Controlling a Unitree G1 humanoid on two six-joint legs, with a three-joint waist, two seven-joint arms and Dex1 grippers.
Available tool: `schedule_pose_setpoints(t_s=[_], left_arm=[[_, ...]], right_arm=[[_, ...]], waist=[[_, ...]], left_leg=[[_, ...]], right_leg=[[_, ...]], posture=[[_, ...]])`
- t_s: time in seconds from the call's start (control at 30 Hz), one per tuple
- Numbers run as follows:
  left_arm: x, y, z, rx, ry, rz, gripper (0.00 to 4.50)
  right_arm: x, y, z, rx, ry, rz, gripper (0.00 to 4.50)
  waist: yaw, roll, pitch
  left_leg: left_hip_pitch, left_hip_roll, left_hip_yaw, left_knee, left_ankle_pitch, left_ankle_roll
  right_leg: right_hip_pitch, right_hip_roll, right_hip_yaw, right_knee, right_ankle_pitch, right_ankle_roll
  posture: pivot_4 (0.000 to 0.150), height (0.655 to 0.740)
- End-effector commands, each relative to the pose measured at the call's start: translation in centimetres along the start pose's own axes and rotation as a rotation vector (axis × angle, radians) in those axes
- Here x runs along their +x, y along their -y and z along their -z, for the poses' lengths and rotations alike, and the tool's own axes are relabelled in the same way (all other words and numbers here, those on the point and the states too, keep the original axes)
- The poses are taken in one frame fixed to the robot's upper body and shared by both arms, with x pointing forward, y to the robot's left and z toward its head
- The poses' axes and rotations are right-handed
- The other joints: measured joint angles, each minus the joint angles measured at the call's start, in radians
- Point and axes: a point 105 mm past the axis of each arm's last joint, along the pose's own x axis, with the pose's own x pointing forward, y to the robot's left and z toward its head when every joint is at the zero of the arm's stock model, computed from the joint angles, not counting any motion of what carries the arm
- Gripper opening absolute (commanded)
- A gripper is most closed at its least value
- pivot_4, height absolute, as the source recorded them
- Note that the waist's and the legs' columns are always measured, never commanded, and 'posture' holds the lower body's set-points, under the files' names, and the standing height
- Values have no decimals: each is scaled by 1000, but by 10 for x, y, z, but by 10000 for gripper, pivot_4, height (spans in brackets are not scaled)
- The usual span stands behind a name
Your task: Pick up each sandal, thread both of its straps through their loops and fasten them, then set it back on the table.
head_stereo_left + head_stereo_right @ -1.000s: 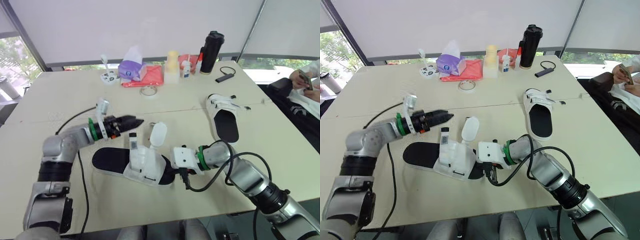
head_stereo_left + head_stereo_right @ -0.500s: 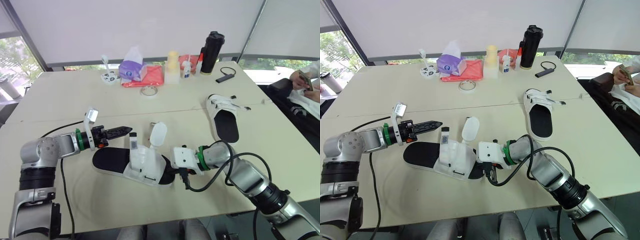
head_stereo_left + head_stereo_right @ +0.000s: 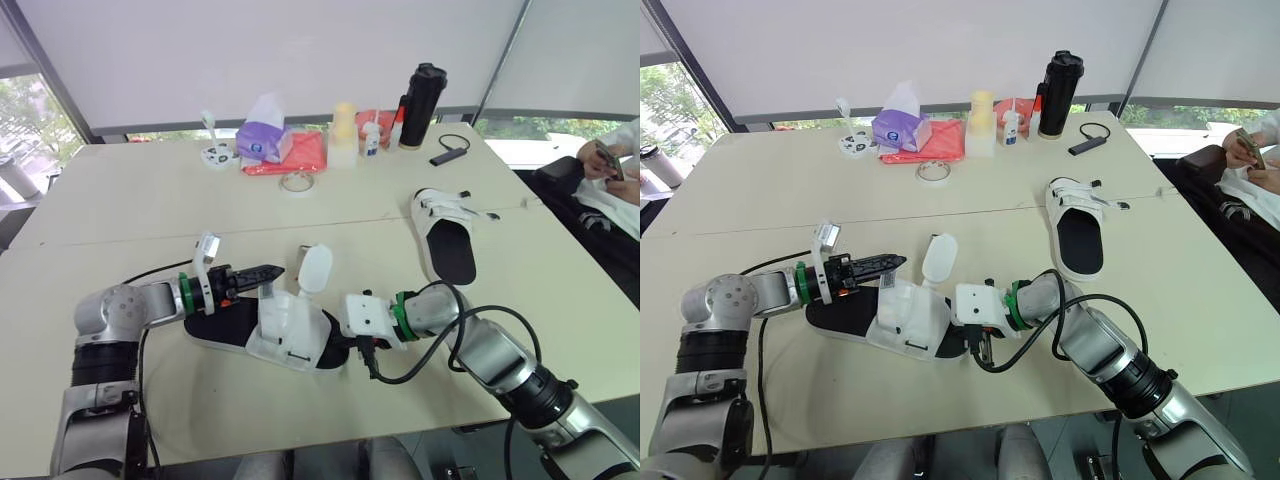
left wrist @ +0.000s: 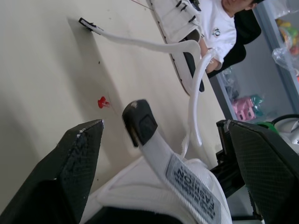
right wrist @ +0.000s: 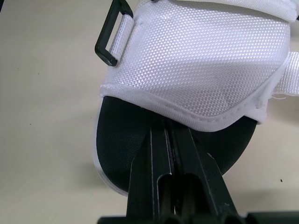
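Observation:
The near sandal (image 3: pixel 275 325), white upper on a black footbed, lies on the table (image 3: pixel 120 210) in front of me. Its labelled strap (image 4: pixel 154 144) sticks up, unfastened, and a second white strap (image 3: pixel 316 268) curls up beside it. My left gripper (image 3: pixel 270 271) is open, level with the labelled strap, whose black tip stands between its two fingers (image 4: pixel 74 168). My right gripper (image 5: pixel 169 133) is shut on the edge of the sandal's black sole, under the white upper. The second sandal (image 3: pixel 447 235) lies at the right, apart from both grippers.
Along the far edge stand a black flask (image 3: pixel 422 105), a yellow bottle (image 3: pixel 344 130), a purple tissue pack (image 3: pixel 264 138) on a red cloth (image 3: pixel 305 155), and a tape ring (image 3: pixel 296 182). A black cable (image 3: pixel 447 155) lies nearby. A person (image 3: pixel 610 165) sits at the right.
My left gripper pulled back to the left, then came right and lower until its fingers stand around the labelled strap. The right gripper and the sandal have stayed put.

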Motion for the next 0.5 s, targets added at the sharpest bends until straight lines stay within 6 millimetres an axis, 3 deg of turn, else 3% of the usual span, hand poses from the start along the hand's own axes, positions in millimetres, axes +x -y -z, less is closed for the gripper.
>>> schedule_pose_setpoints(t_s=[0.03,0.2,0.33,0.5], left_arm=[[1,4,-10,30,29,10,25301],[-1,4,-17,23,55,11,381],[-5,21,-21,76,50,100,381],[-9,66,-26,142,36,344,381]], right_arm=[[2,-2,14,26,-62,7,0],[1,-3,14,29,-64,9,0],[1,-3,14,30,-65,11,0],[2,-2,14,26,-66,10,0]], waist=[[-1,0,0],[0,0,0],[0,0,0],[0,0,0]], left_leg=[[0,0,0,0,0,0],[0,0,0,0,0,0],[0,0,0,0,0,0],[0,0,0,0,0,0]], right_leg=[[0,0,0,0,0,0],[0,0,0,0,0,0],[0,0,0,0,0,0],[0,0,0,0,-1,-2]], posture=[[1500,7400],[1500,7400],[1500,7400],[1500,7400]])
